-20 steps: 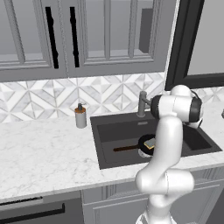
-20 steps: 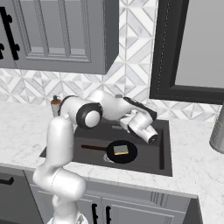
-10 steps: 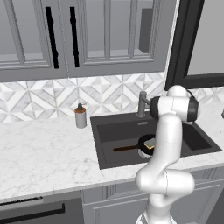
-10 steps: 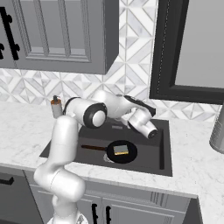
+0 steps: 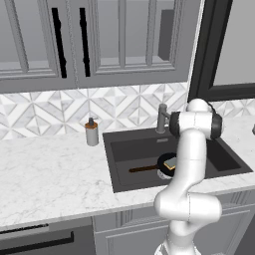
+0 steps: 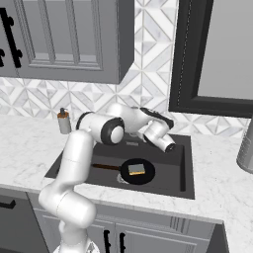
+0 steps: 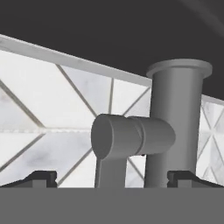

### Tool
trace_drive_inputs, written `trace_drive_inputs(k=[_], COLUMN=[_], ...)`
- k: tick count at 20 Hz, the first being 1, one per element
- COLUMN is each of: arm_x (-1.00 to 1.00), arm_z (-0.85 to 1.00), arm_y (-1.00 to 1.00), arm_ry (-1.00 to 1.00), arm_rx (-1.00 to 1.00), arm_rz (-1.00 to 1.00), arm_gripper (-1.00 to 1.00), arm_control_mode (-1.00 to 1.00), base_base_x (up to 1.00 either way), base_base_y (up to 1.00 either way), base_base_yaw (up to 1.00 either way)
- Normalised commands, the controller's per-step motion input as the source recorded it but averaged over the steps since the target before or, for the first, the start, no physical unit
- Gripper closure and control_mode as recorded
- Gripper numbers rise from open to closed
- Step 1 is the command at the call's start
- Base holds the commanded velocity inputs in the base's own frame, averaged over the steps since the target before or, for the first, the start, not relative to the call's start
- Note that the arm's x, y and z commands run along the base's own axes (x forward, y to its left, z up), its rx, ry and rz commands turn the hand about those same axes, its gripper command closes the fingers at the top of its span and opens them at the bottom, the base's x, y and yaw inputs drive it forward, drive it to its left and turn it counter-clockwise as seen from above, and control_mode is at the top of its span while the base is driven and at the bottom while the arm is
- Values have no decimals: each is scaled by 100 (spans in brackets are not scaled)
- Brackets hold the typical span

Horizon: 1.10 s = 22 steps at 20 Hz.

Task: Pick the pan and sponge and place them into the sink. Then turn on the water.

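Black against the dark grey sink (image 6: 185, 163), the pan (image 6: 138, 171) lies in the basin with the yellow sponge (image 6: 137, 169) resting on it. The gripper (image 7: 112, 180) is held spread, empty, close before the faucet (image 7: 175, 127), apparently lined up on its lever (image 7: 131, 135) for turning on water.

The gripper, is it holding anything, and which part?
Nothing is held. The gripper is open, its jaws wide apart on either side of the faucet. The pan and sponge lie in the sink.
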Motion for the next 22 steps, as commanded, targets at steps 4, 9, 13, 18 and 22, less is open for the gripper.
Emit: trace_drive_inputs(k=[4, 9, 13, 18, 22], arm_x=[32, 31, 30, 15, 9], arm_z=[-15, -12, -1, 1, 3], arm_y=[2, 0, 0, 0, 0], arm_ry=[0, 0, 0, -7, -8], arm_rx=[0, 0, 0, 2, 5], arm_rz=[0, 0, 0, -1, -2], arm_gripper=[-100, -100, -100, -100, -100], arm_control_mode=[-100, -100, -100, -100, -100], base_base_x=[0, 0, 0, 0, 0], base_base_y=[0, 0, 0, 0, 0], base_base_yaw=[0, 0, 0, 0, 0])
